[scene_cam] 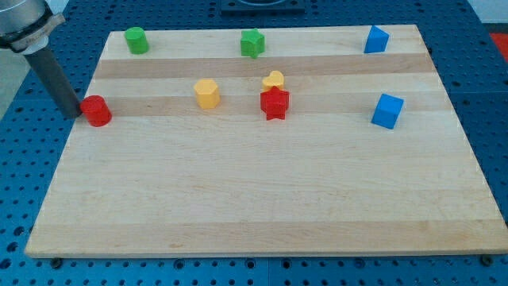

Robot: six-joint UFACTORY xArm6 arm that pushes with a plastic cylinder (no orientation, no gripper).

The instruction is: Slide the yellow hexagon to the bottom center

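The pale wooden tabletop (262, 199) fills most of the view, a board of light planks lying on a blue perforated metal surface (12, 206) that shows around its edges. The arm ends in a straight dark rod (54, 75) coming down from the view's top left corner, and there is no hand on it to be released or clenched, only the rod. My tip (77, 114) sits at the board's left edge, just beside the red cylinder block (97, 110) on that block's left, so close that I cannot tell whether the two touch. Over at the view's right, the blue cube block (387, 110) stands alone, well apart from the others, and a blue wedge-like block (375, 39) sits above it near the top right corner. Along the top edge are a green cylinder block (136, 40) at the left and a green star-like block (252, 43) near the middle. The yellow hexagon block (206, 93), the task's thing, rests in the upper middle of the board, left of centre and well apart from my tip, with the whole lower half of the board below it. To its right the red star block (275, 103) stands with a small yellow heart-like block (273, 79) just above it, the two touching or nearly so.
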